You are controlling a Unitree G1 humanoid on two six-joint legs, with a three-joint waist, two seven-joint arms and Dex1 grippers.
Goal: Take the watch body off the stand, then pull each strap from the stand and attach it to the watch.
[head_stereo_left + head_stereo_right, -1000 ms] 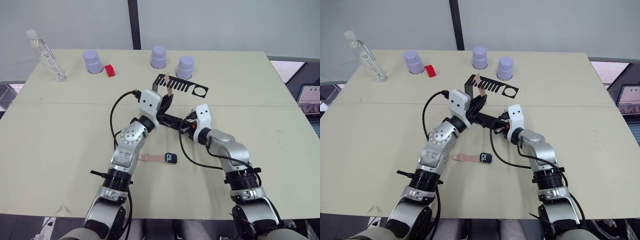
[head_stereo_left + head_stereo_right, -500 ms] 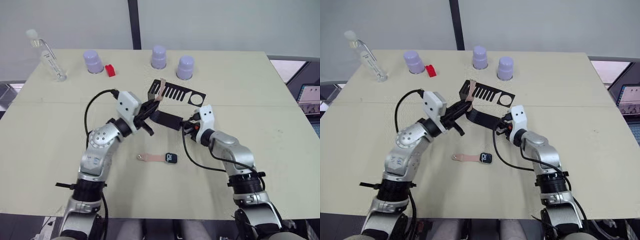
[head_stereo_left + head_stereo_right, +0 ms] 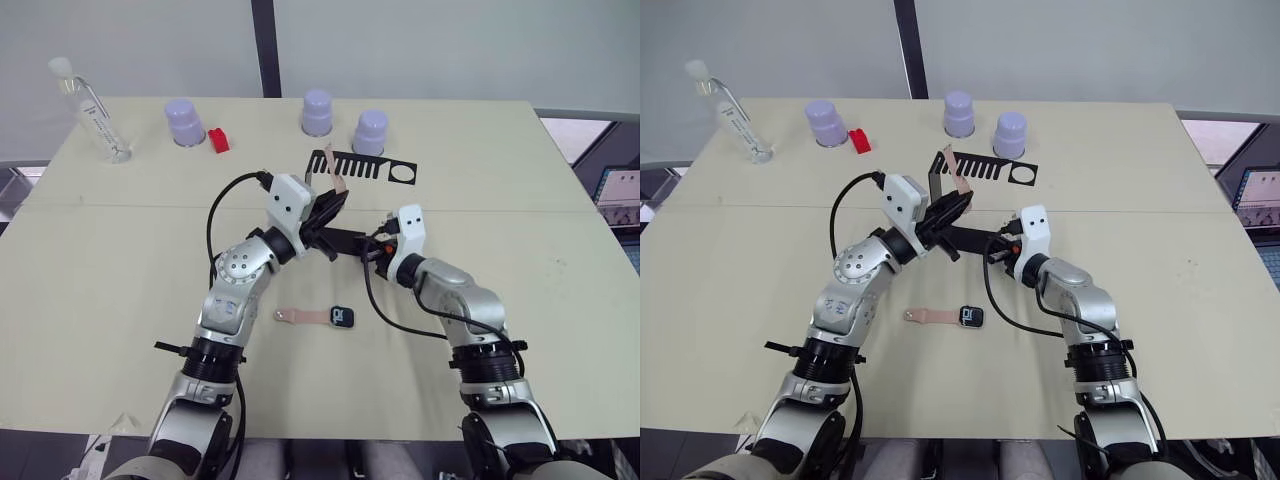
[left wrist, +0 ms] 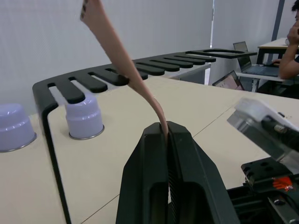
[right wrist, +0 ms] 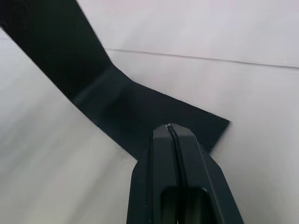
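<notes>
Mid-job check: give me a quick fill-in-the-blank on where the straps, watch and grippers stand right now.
1. The left gripper is shut on a ____ that hangs in the stand's comb.
2. The other strap lies on the table, joined to the ____.
3. The right gripper presses on the stand's flat ____.
4. Behind the stand sit ____ purple cups.

Missing words: strap; watch; base; three
</notes>
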